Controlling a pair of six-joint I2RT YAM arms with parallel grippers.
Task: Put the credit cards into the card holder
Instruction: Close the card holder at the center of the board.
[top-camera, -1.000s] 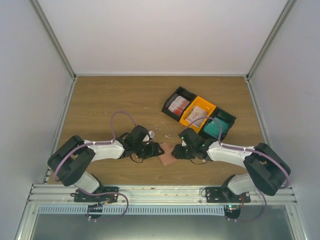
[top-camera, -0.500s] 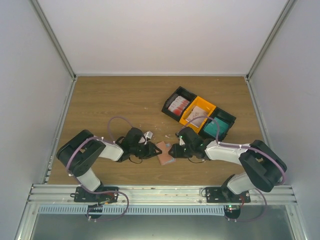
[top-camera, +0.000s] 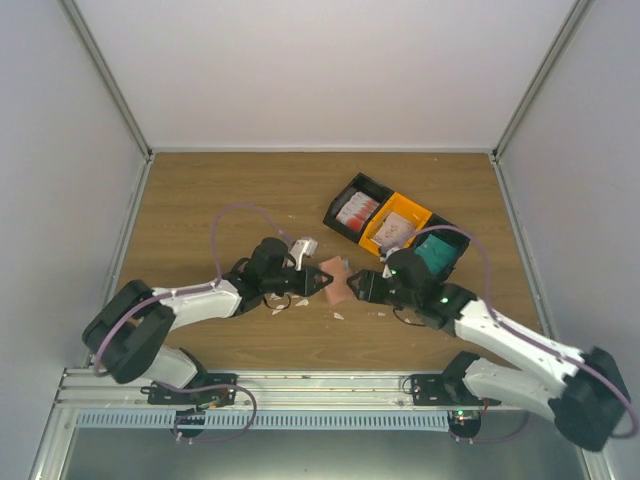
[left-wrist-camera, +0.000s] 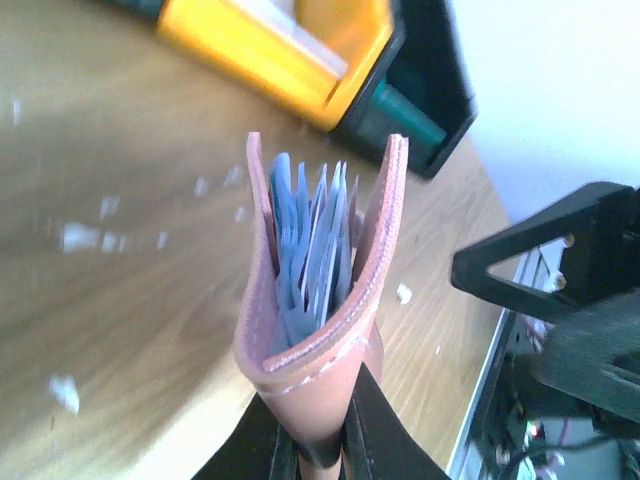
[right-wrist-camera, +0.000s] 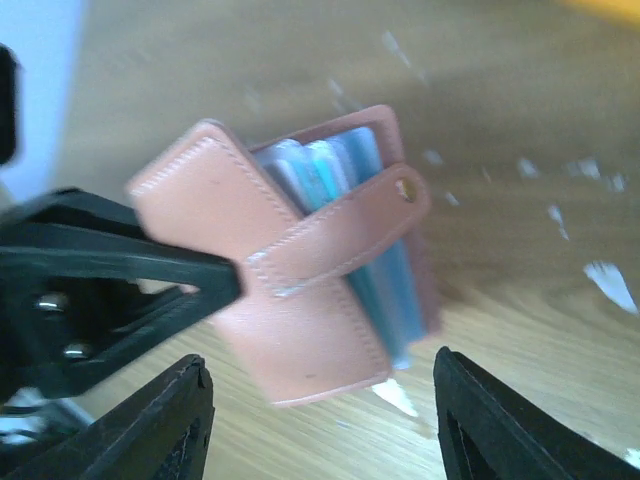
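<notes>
Card holder (left-wrist-camera: 370, 270) salmon-brown outside, pale blue inside; orange bin (left-wrist-camera: 260, 55); black bin (left-wrist-camera: 440, 90); table (top-camera: 220, 210) brown wood grain.

The card holder (top-camera: 334, 281) is between the left claw (top-camera: 316, 283) and the right claw (top-camera: 358, 287), while the bins (top-camera: 440, 232) holding credit cards (top-camera: 357, 211) lie behind it, rightward on the surface (top-camera: 220, 210).

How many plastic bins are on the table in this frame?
3, in one row on the table's far right: left black bin, middle orange bin, right black bin, partly behind a cable.
</notes>
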